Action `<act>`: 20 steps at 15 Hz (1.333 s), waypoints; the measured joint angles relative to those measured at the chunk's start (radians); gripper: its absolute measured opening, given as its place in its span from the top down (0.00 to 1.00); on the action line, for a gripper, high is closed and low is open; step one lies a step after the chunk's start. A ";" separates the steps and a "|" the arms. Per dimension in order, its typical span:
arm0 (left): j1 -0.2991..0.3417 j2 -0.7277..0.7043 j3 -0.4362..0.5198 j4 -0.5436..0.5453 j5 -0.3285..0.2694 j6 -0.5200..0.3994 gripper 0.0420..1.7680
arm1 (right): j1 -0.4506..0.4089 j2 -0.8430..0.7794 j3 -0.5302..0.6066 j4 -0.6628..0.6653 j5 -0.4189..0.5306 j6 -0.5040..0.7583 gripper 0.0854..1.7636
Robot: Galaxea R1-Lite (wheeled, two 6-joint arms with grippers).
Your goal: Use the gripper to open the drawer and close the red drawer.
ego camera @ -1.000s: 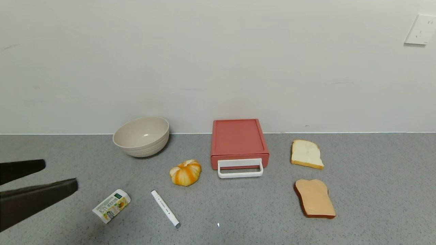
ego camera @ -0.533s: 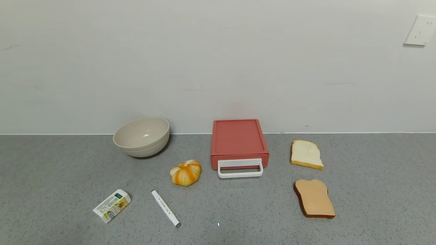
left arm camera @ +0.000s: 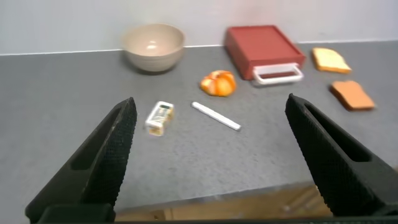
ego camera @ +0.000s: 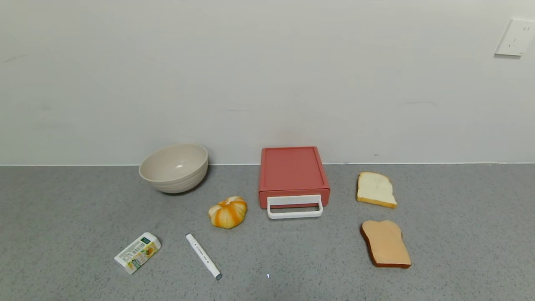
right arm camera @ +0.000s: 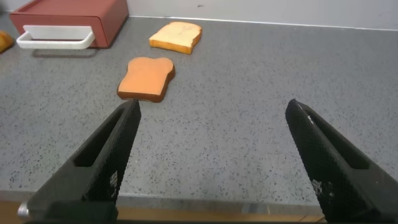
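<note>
The salmon-red drawer (ego camera: pixel 293 173) stands against the back wall, its tray pushed in and its white loop handle (ego camera: pixel 295 207) lying at the front. It also shows in the left wrist view (left arm camera: pixel 264 48) and in the right wrist view (right arm camera: pixel 71 15). Neither gripper shows in the head view. My left gripper (left arm camera: pixel 210 109) is open and empty, pulled back over the counter's front edge, far from the drawer. My right gripper (right arm camera: pixel 212 112) is open and empty, also back at the front edge, near the toasted slice.
A beige bowl (ego camera: pixel 174 167) stands at the back left. An orange-striped bun (ego camera: pixel 228 212), a white marker (ego camera: pixel 203 256) and a small carton (ego camera: pixel 137 252) lie front left. A white bread slice (ego camera: pixel 375 189) and a toasted slice (ego camera: pixel 386 243) lie right of the drawer.
The left gripper's fingers, at the head view's left edge a second ago, have drawn back out of that view. The drawer and the other objects have not moved.
</note>
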 joint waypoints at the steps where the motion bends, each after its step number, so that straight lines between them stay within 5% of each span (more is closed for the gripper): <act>1: 0.016 -0.008 0.007 -0.006 0.033 -0.001 0.02 | 0.000 0.000 0.000 0.000 0.000 0.000 0.03; 8: 0.164 -0.019 -0.001 -0.010 0.051 0.000 0.02 | 0.000 0.000 -0.001 0.003 -0.002 0.000 0.03; 14: 0.270 -0.142 0.117 -0.021 -0.027 0.007 0.02 | 0.000 0.000 -0.001 0.003 -0.002 -0.001 0.03; 16: 0.277 -0.205 0.205 -0.118 -0.112 0.016 0.02 | 0.001 0.000 -0.001 0.003 -0.001 -0.001 0.03; 20: 0.279 -0.274 0.488 -0.420 -0.165 0.043 0.02 | 0.001 0.000 -0.001 0.004 -0.001 -0.001 0.03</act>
